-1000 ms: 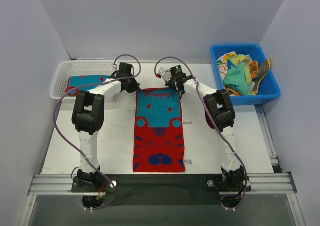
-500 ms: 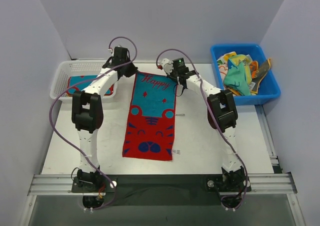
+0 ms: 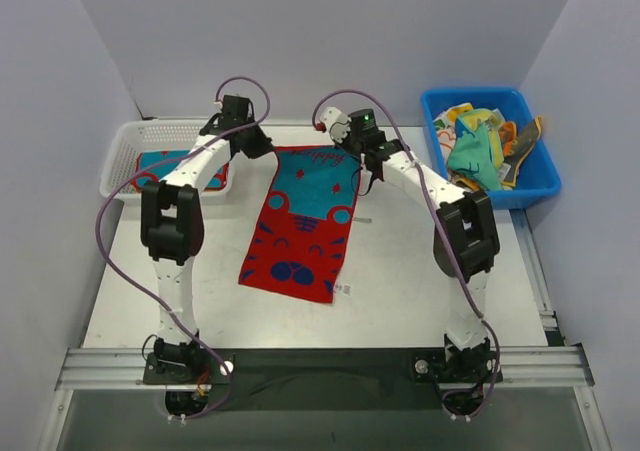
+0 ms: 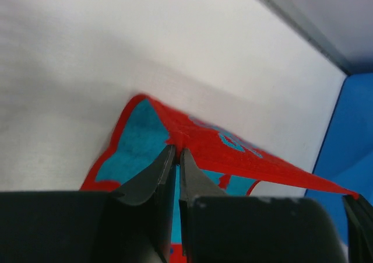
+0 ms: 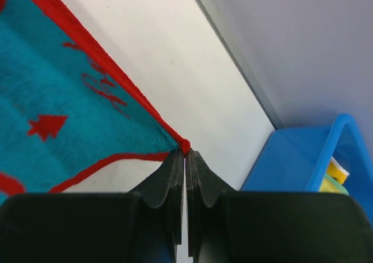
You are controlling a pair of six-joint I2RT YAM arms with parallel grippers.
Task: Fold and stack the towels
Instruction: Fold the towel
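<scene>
left gripper [image 4: 176, 149] pinches one top corner of the red-and-blue towel [image 3: 298, 226], right gripper [image 5: 185, 152] clamps the other. both have risen and reached farther out, so the cloth now slopes down beneath them, skewed: likely set to fold.

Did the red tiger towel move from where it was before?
Yes. The red towel moved back toward the far wall, away from the metal rail at the front, and its loose end swung a bit left.
</scene>
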